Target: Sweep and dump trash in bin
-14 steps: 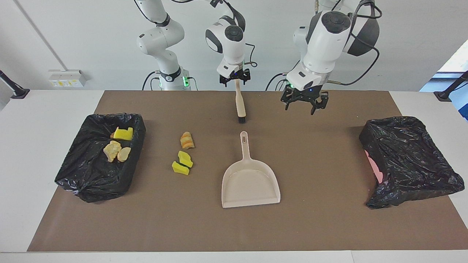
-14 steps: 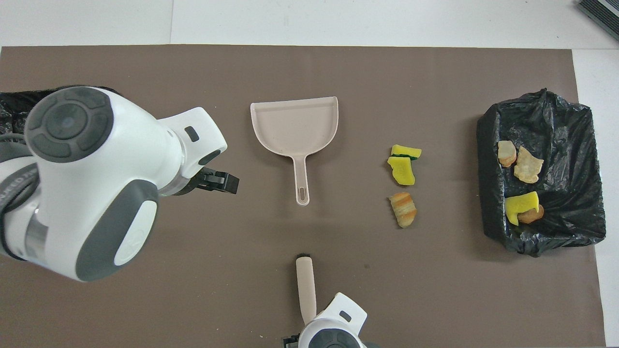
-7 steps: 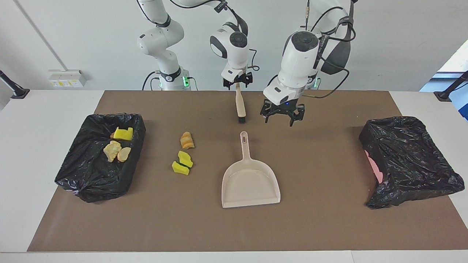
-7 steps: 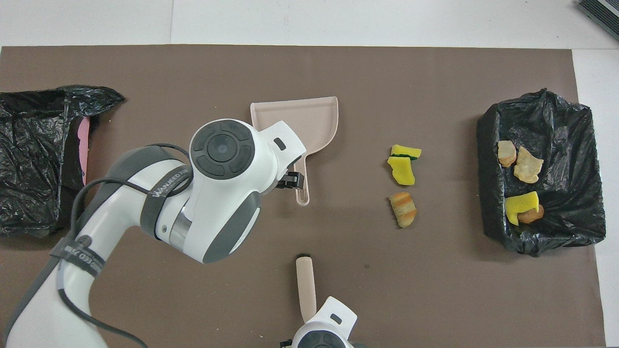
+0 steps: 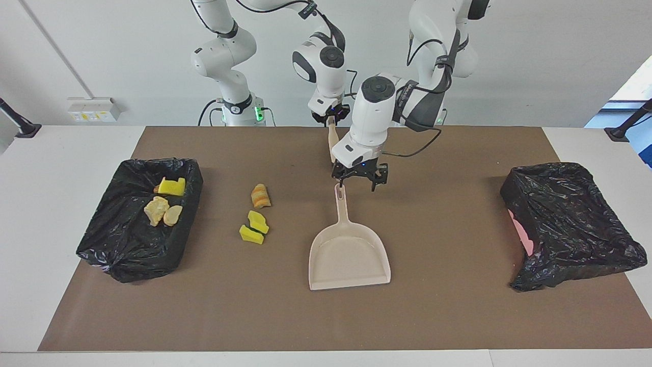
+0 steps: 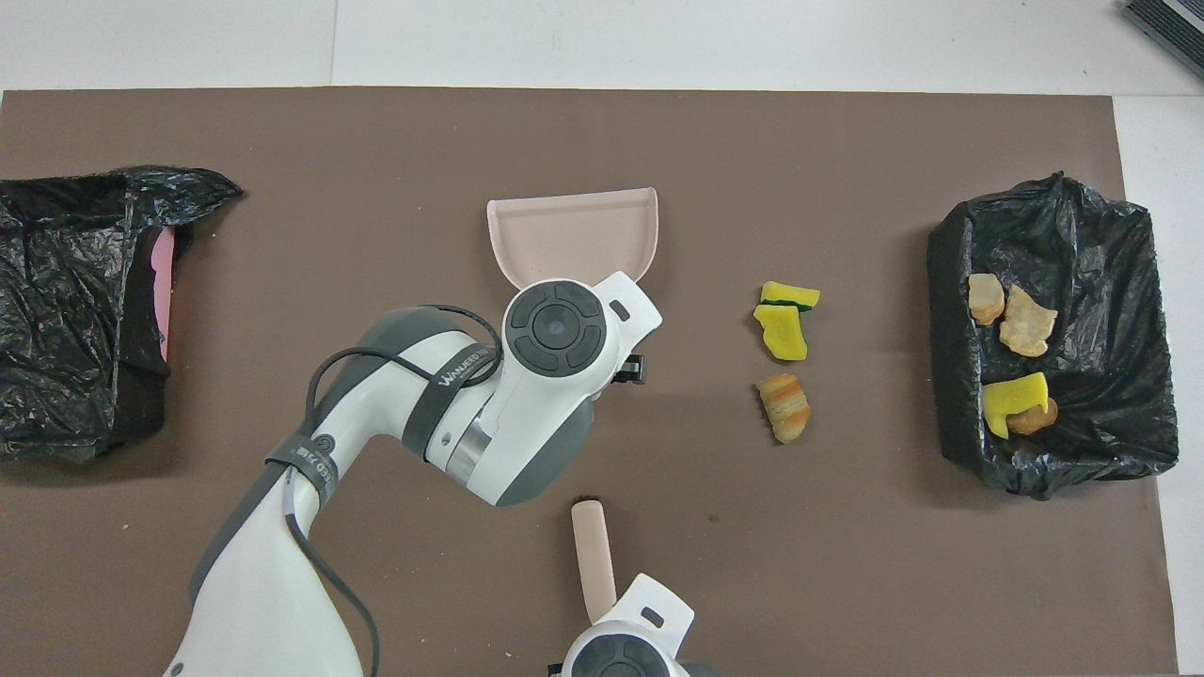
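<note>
My left gripper (image 5: 358, 185) hangs open just above the handle end of the beige dustpan (image 5: 349, 255), which lies flat mid-mat; in the overhead view the left hand covers that handle (image 6: 574, 230). Nearer the robots, my right gripper (image 5: 331, 116) is shut on the top of the beige brush (image 5: 332, 138), which lies on the mat; its bristles are hidden by the left hand. Loose trash lies beside the dustpan toward the right arm's end: an orange-brown lump (image 5: 260, 195) and two yellow sponge chunks (image 5: 258, 221) (image 5: 251, 234). Several more pieces (image 5: 157, 210) lie in the black-lined bin (image 5: 102, 239).
A second black-bagged bin (image 5: 565, 224) with a pink patch showing stands at the left arm's end of the brown mat (image 5: 458, 316). In the overhead view the brush handle (image 6: 593, 555) shows near the bottom edge, and the loose trash (image 6: 783, 406) lies between dustpan and bin (image 6: 950, 395).
The left arm has swung from near its own end of the table across and down to the dustpan's handle end. The right gripper has closed on the brush handle; nothing else moved.
</note>
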